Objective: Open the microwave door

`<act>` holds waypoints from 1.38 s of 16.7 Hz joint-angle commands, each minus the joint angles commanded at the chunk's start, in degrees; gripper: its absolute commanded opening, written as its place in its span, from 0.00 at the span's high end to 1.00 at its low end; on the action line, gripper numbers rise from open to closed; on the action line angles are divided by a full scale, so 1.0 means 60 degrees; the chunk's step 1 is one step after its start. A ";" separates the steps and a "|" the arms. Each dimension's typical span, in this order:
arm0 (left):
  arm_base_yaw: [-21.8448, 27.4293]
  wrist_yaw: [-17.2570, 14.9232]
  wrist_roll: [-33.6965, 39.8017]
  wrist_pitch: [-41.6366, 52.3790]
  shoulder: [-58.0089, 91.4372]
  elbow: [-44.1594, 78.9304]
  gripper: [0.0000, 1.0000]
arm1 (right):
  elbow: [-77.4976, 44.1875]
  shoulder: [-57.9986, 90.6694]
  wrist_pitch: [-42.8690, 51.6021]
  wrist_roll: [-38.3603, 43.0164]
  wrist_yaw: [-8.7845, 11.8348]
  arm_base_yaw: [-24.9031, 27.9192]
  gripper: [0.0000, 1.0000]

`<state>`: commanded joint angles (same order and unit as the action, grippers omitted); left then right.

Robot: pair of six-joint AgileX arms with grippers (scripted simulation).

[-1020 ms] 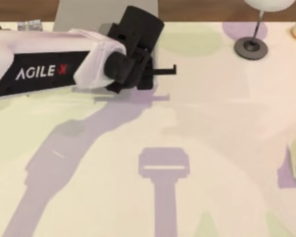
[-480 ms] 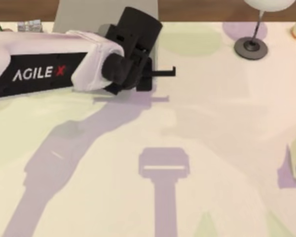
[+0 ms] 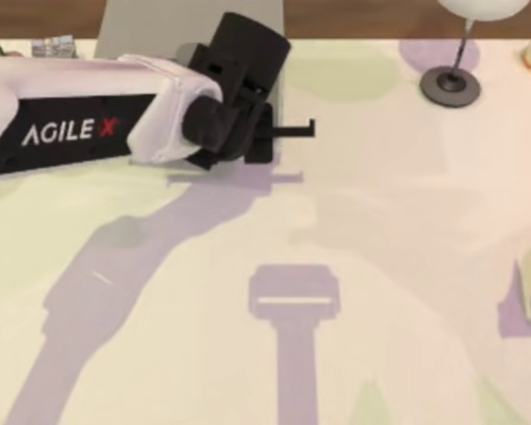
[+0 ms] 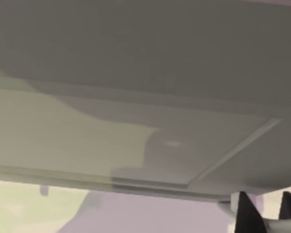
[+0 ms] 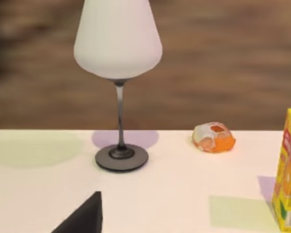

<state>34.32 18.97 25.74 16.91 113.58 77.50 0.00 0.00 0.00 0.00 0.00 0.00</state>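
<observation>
grey microwave at the desk's far edge, left arm working at its front.

top view: the left gripper reaches in from the left edge, pressed against the microwave's front near the far edge, likely to hook and pull; one dark finger juts out, and i cannot tell how the fingers stand. a lamp stands near the far right corner. left wrist view: the microwave door fills the frame close up, seemingly barely open. right wrist view: the right arm sits parked, facing the lamp, an orange packet and a juice carton; fingers unclear.
</observation>
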 joint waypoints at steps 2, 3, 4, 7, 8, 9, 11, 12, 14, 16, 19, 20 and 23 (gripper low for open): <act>0.0000 0.0000 0.0000 0.0000 0.0000 0.0000 1.00 | 0.0000 0.0000 0.0000 0.0000 0.0000 0.0000 0.00; 0.0000 0.0000 0.0000 0.0000 0.0000 0.0000 1.00 | 0.0000 0.0000 0.0000 0.0000 0.0000 0.0000 0.00; 0.0000 0.0000 0.0000 0.0000 0.0000 0.0000 1.00 | 0.0000 0.0000 0.0000 0.0000 0.0000 0.0000 0.00; 0.0000 0.0000 0.0000 0.0000 0.0000 0.0000 1.00 | 0.0000 0.0000 0.0000 0.0000 0.0000 0.0000 0.00; 0.0000 0.0000 0.0000 0.0000 0.0000 0.0000 1.00 | 0.0000 0.0000 0.0000 0.0000 0.0000 0.0000 0.00; 0.0000 0.0000 0.0000 0.0000 0.0000 0.0000 1.00 | 0.0000 0.0000 0.0000 0.0000 0.0000 0.0000 0.00; 0.0068 -0.0060 0.0039 -0.0011 0.0022 0.0040 1.00 | 0.0000 0.0000 0.0000 0.0000 0.0000 0.0000 0.00; 0.0063 -0.0070 0.0017 -0.0014 0.0016 0.0009 1.00 | 0.0000 0.0000 0.0000 0.0000 0.0000 0.0000 0.00; 0.0019 -0.0160 -0.0149 -0.0115 -0.0106 -0.0175 1.00 | 0.0000 0.0000 0.0000 0.0000 0.0000 0.0000 0.00; -0.0041 -0.0288 -0.0367 -0.0303 -0.0321 -0.0380 1.00 | 0.0000 0.0000 0.0000 0.0000 0.0000 0.0000 0.00; -0.0082 -0.0379 -0.0526 -0.0359 -0.0395 -0.0594 1.00 | 0.0000 0.0000 0.0000 0.0000 0.0000 0.0000 0.00; -0.0082 -0.0379 -0.0526 -0.0359 -0.0395 -0.0594 1.00 | 0.0000 0.0000 0.0000 0.0000 0.0000 0.0000 0.00; -0.0082 -0.0379 -0.0526 -0.0359 -0.0395 -0.0594 1.00 | 0.0000 0.0000 0.0000 0.0000 0.0000 0.0000 0.00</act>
<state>33.83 16.69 22.58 14.76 111.22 73.94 0.00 0.00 0.00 0.00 0.00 0.00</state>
